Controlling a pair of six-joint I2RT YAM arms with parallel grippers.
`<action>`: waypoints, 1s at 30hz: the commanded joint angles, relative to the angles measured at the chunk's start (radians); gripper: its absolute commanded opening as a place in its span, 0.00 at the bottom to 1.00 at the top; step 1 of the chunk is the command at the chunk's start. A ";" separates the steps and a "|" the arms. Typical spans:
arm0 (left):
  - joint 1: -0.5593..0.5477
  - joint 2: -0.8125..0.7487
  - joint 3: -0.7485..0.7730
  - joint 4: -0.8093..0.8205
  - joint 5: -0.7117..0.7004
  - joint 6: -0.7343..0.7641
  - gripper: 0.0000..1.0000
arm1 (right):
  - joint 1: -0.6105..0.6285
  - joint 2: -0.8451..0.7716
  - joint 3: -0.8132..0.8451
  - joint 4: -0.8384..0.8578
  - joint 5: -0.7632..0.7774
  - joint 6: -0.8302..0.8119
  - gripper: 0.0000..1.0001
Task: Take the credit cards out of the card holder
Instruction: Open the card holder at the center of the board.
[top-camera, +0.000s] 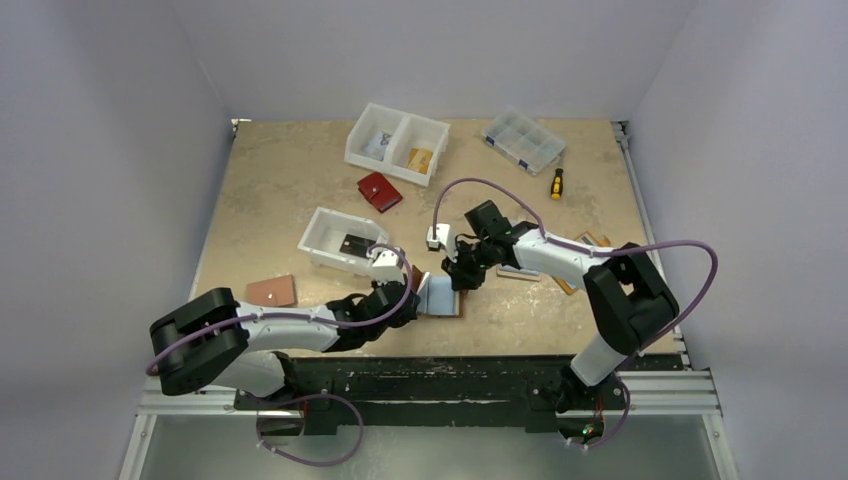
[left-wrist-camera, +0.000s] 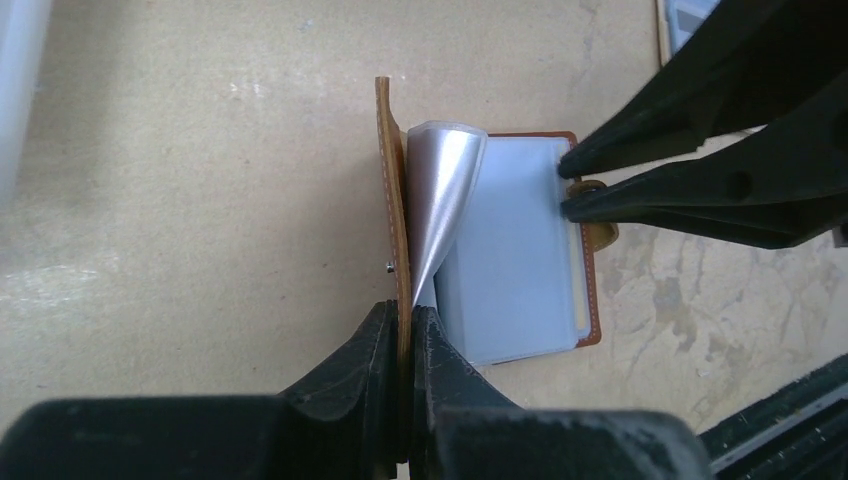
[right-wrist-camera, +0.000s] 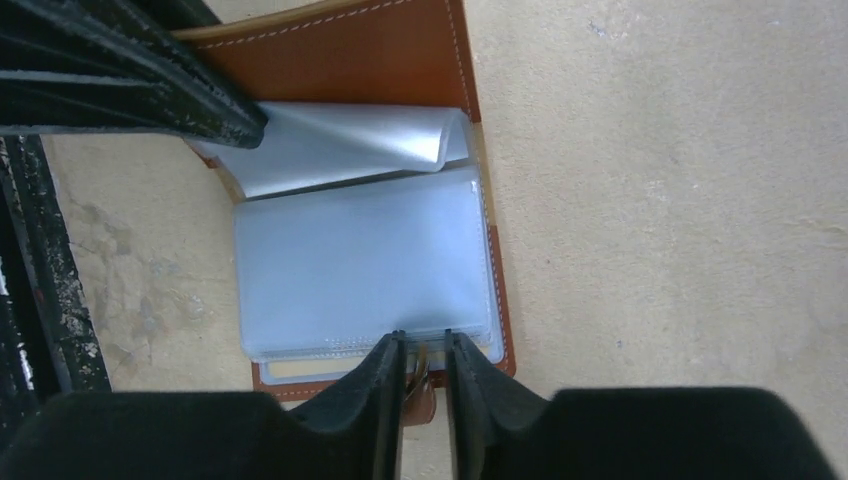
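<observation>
Spreading step: card holder (right-wrist-camera: 380, 55) cover is clamped by left jaws, tab (right-wrist-camera: 420, 392) straddled by parted right jaws; sleeves (right-wrist-camera: 360, 270) probably need searching next.

Smooth stitched brown leather-like card holder (right-wrist-camera: 380, 60), glossy translucent plastic sleeves (right-wrist-camera: 360, 260), matt speckled wooden table (right-wrist-camera: 680, 250)

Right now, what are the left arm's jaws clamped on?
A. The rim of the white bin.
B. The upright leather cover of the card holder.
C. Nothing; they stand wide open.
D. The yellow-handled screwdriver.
B: in the left wrist view the left jaws are shut on the upright leather cover of the card holder, beside its clear sleeves.
</observation>
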 joint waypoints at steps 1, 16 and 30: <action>0.000 -0.019 -0.026 0.077 0.119 -0.015 0.00 | -0.016 -0.018 0.014 0.014 -0.018 0.026 0.32; 0.000 -0.013 -0.051 0.110 0.141 -0.169 0.00 | -0.130 -0.006 0.105 -0.197 -0.242 -0.033 0.55; 0.000 -0.005 -0.091 0.170 0.148 -0.219 0.00 | -0.131 0.076 0.081 -0.247 -0.197 -0.024 0.31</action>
